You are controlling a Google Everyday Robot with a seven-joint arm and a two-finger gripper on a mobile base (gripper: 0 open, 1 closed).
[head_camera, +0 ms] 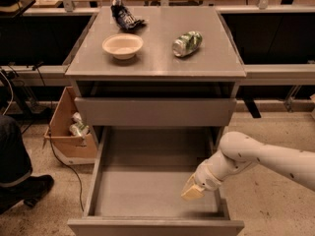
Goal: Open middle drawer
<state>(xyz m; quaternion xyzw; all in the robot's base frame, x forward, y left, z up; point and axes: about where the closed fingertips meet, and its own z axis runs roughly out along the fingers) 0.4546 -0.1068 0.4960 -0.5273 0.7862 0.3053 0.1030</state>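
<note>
The middle drawer (pixel 152 225) is pulled far out of the gray cabinet. Its shallow gray box is bare inside, and its front panel lies along the bottom edge of the view. The uppermost drawer front (pixel 155 112) sits above it, slightly out from the cabinet. The lowest drawer is hidden under the open one. My gripper (pixel 193 191), with a tan tip on a white arm (pixel 256 156) coming from the right, is inside the open drawer near its right wall, just above the floor of the box.
On the cabinet top are a cream bowl (pixel 122 45), a green can lying on its side (pixel 187 43) and a dark crumpled bag (pixel 125 16). A cardboard box (pixel 66 132) stands on the floor at the left, beside a person's leg and shoe (pixel 17 173) and a cable.
</note>
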